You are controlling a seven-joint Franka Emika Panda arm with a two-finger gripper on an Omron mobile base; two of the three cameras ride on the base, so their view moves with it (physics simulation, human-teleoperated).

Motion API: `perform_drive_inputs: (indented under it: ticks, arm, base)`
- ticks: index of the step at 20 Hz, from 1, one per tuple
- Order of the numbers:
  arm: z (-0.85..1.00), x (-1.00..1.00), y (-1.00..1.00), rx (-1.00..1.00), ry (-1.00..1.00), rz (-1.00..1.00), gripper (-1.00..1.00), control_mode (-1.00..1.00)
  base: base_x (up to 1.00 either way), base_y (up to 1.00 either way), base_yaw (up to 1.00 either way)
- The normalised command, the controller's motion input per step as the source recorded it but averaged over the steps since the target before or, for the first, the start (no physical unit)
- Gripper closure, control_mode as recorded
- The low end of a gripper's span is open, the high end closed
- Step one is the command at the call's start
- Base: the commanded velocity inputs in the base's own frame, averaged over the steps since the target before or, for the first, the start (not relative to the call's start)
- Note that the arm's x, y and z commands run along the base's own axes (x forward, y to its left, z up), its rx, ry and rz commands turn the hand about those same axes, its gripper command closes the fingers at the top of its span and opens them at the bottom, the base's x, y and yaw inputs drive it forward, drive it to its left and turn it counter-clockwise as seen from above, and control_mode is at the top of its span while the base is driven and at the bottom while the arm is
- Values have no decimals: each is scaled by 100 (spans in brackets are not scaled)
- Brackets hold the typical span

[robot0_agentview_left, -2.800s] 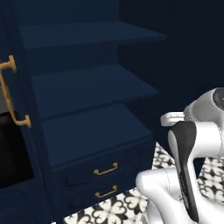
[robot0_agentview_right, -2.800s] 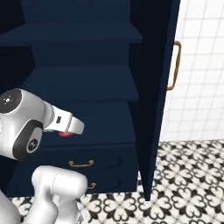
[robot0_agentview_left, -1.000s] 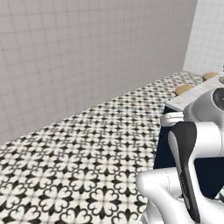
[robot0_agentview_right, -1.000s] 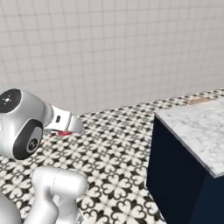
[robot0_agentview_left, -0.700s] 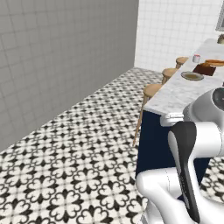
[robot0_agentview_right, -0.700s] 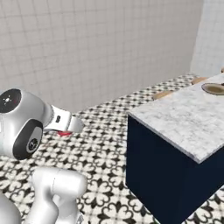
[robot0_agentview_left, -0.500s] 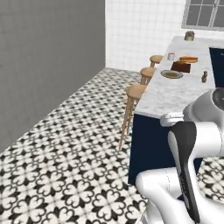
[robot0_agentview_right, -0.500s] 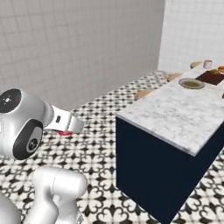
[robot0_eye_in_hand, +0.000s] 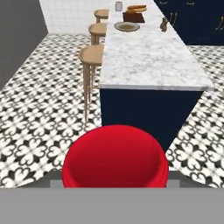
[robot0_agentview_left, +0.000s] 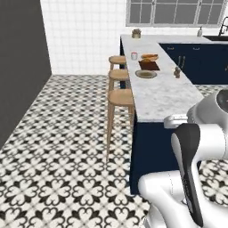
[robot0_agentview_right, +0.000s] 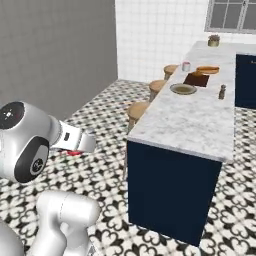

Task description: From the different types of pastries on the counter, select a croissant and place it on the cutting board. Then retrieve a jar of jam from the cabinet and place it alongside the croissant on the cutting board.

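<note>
The long white-grey marble-look worktop (robot0_agentview_left: 160, 89) on its navy-blue base runs away from the robot over the black-and-white patterned floor tiles (robot0_agentview_left: 67, 147), with three round wooden stools (robot0_agentview_left: 120, 95) along its side. Far down it lie the flat dark-brown rectangular cutting board (robot0_agentview_left: 148, 65), the round light-tan plate (robot0_agentview_left: 146, 74) just nearer, and a golden-brown pastry (robot0_agentview_left: 149, 57) beyond. The small red-lidded jam jar (robot0_eye_in_hand: 114, 157) sits pinched between the fingers (robot0_eye_in_hand: 52, 181), well short of the worktop.
</note>
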Motion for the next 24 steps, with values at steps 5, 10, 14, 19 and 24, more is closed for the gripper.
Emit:
perform_drive_inputs:
  ticks: [5, 10, 14, 19, 24]
  arm:
    - [0, 0, 0, 0, 0, 0, 100, 100]
    - [0, 0, 0, 0, 0, 0, 100, 100]
    - [0, 0, 0, 0, 0, 0, 100, 100]
    - [0, 0, 0, 0, 0, 0, 100, 100]
    - [0, 0, 0, 0, 0, 0, 100, 100]
  base:
    - [7, 100, -56]
    - [12, 100, -55]
    - [17, 100, -54]
    - [35, 100, -50]
    - [63, 100, -39]
